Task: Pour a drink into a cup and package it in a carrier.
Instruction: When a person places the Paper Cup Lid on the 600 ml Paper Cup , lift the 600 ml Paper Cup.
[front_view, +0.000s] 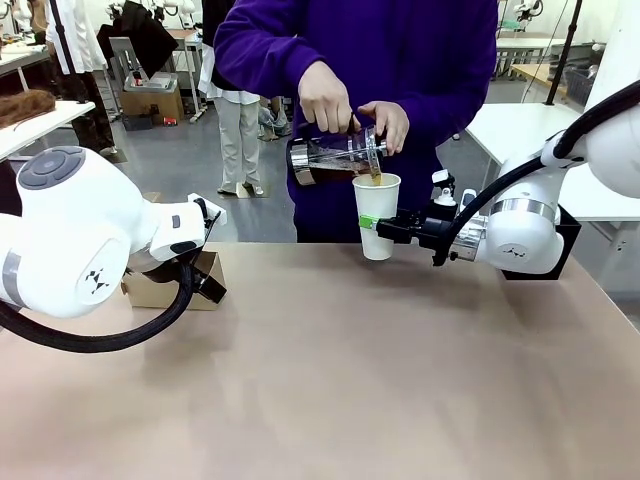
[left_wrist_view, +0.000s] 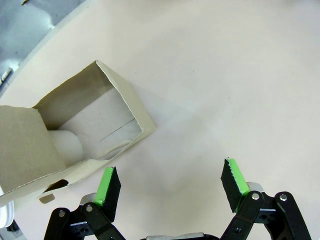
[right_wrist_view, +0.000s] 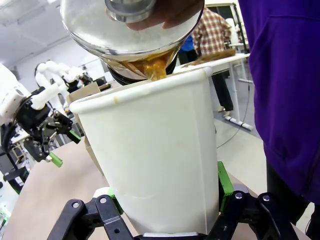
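Left fingers (left_wrist_view: 108, 186) spread wide, hovering over bare table (front_view: 330, 380) just beside the carrier (front_view: 160, 291) at the picture's left, with a pale rounded shape (left_wrist_view: 67, 143) in one pocket. At centre-top, a person's hands (front_view: 325, 97) tilt the jug (front_view: 335, 158). The drink (right_wrist_view: 156, 67) streams into the white cup (front_view: 377, 215), pinched by the right fingers (front_view: 368, 222) near the table's far edge. Wide open tabletop across the foreground.

The left gripper (left_wrist_view: 172, 182) hangs over the beige table (left_wrist_view: 225, 75) with jaws spread wide and bare tabletop between its green pads (left_wrist_view: 106, 182), while the brown cardboard carrier (left_wrist_view: 125, 97) lies at the left, just beyond one pad, a pale rounded shape (left_wrist_view: 67, 145) in its open pocket
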